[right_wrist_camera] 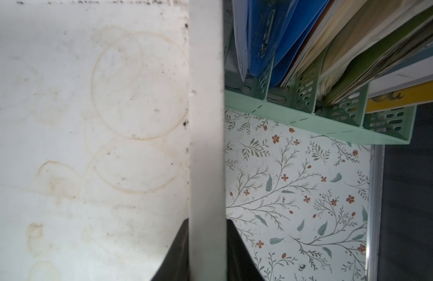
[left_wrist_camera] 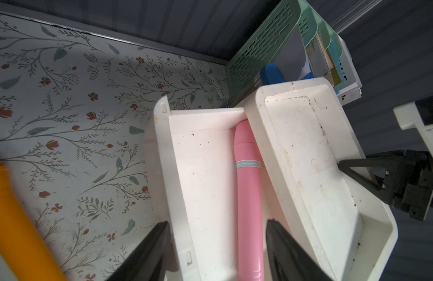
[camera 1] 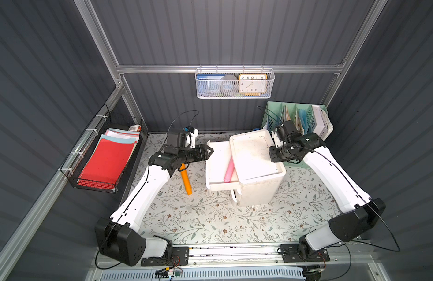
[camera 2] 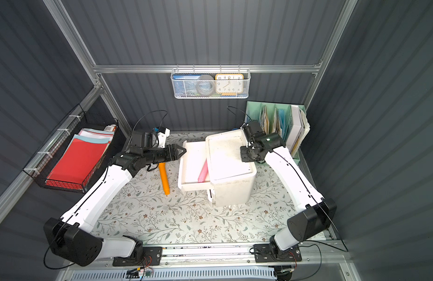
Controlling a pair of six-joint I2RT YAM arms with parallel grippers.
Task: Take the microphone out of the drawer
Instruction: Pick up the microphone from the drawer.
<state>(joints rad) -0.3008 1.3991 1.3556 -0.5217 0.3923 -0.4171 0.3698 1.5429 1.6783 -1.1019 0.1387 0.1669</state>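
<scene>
Four containers stand about this booth: a white mesh basket [camera 1: 235, 96] on the back rail with a clock [camera 1: 252, 84] inside it, a black wire basket [camera 1: 89, 187] on the side wall filled with red paper [camera 1: 106, 160] and paler sheets, a green file rack [camera 1: 271, 109] in the far corner packed with folders and papers, and a white cabinet [camera 1: 257, 155] on the flowered table [camera 1: 210, 219] whose top drawer [camera 1: 218, 160] is pulled well out. The microphone [camera 1: 229, 170] lies in that drawer, alone on its floor, lengthwise along the side nearest the cabinet body. It is a slim pink stick, smooth over most of its length, with a pale blue and white band round it and a finely ribbed stretch beyond the band. The left gripper [left_wrist_camera: 216, 225] hovers at the drawer's front, jaws apart, holding nothing. The right gripper [right_wrist_camera: 207, 225] is clamped on the raised rim of the cabinet's top. An orange tube [camera 1: 186, 180] lies on the table beside the left arm, outside the drawer
</scene>
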